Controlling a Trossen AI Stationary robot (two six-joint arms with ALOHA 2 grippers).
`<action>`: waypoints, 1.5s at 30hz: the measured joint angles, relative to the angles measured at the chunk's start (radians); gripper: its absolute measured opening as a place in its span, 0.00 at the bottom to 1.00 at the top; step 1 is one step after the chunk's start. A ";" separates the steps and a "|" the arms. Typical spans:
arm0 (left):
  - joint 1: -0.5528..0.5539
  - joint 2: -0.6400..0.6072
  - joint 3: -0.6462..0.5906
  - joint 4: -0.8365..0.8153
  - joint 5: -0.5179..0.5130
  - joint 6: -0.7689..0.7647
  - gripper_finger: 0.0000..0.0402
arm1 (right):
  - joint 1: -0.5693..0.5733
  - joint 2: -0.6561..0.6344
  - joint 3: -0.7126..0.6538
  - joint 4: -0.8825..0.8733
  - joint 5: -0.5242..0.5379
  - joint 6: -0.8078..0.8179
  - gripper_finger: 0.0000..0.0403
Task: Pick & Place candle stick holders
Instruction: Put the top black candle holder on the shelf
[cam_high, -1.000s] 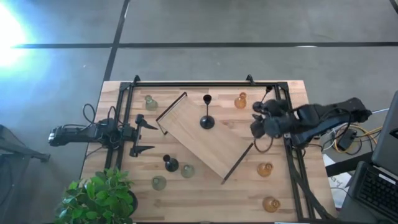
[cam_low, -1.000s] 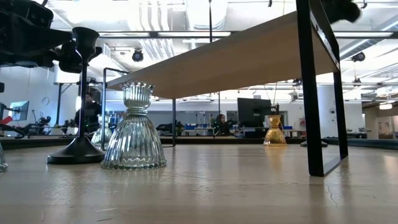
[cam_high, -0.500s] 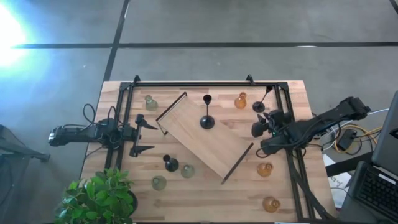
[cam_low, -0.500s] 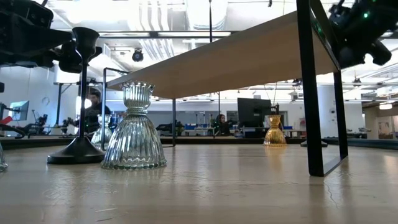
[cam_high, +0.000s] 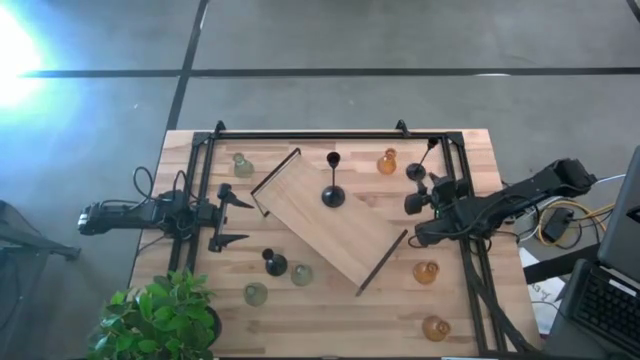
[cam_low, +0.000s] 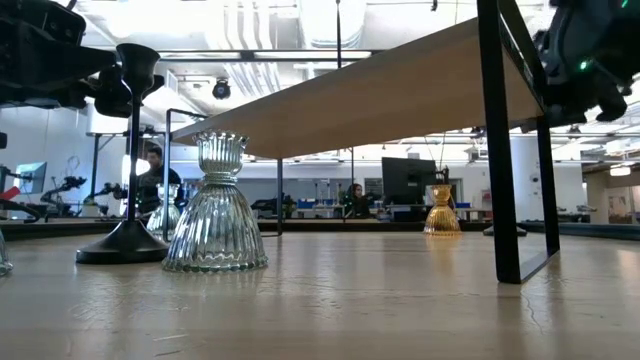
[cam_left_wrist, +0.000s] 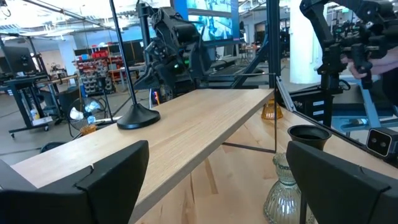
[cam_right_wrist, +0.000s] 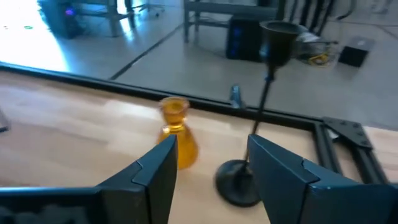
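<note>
The right gripper (cam_high: 418, 189), fingers spread and empty, is facing a black candle stick holder (cam_right_wrist: 252, 168): rigid, light, top-heavy, best pinched mid-stem

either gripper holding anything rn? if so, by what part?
Nothing held. Right gripper is open, empty, near the black holder at the table's right side, fingers clear of its stem. Left gripper is open, empty, at the table's left side.
</note>
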 joint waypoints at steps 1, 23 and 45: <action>0.000 0.000 0.000 0.000 0.000 0.000 0.95 | -0.022 0.000 -0.010 0.008 0.000 0.001 0.48; 0.000 0.000 0.000 0.000 0.000 0.000 0.95 | -0.353 -0.002 -0.065 0.316 -0.084 -0.315 0.38; 0.000 0.000 0.000 0.000 0.000 0.000 0.95 | -0.581 -0.002 -0.088 0.601 -0.171 -0.670 0.44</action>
